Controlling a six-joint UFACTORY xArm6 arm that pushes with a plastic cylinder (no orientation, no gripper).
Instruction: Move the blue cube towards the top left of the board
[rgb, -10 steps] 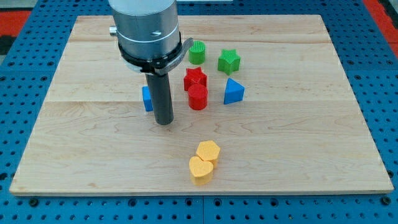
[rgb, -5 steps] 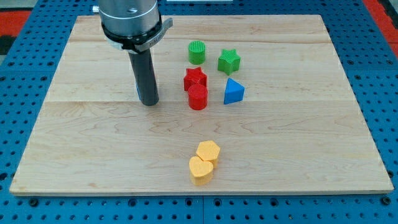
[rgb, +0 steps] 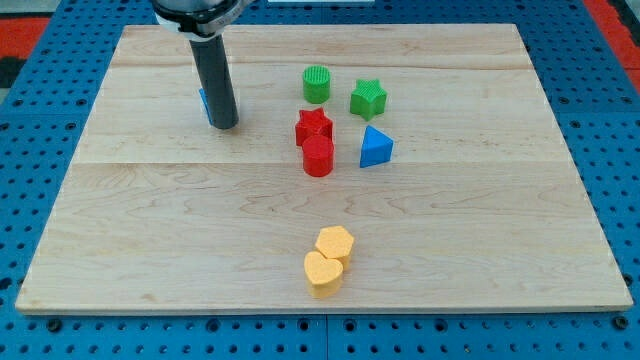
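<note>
The blue cube (rgb: 204, 104) sits in the upper left part of the board, almost wholly hidden behind my rod; only a blue sliver shows at the rod's left edge. My tip (rgb: 223, 126) rests on the board against the cube's near right side, at the view's upper left.
A red star (rgb: 314, 125) and a red cylinder (rgb: 318, 157) stand together at the centre. A green cylinder (rgb: 316, 84) and a green star (rgb: 368, 98) lie above them, and a blue triangular block (rgb: 375, 147) to the right. Two yellow blocks (rgb: 329, 262) touch near the bottom. The wooden board (rgb: 130, 250) lies on blue pegboard.
My tip has slid up and to the left, pushing the blue cube with it from the board's left centre towards the top left. The other blocks have not moved.
</note>
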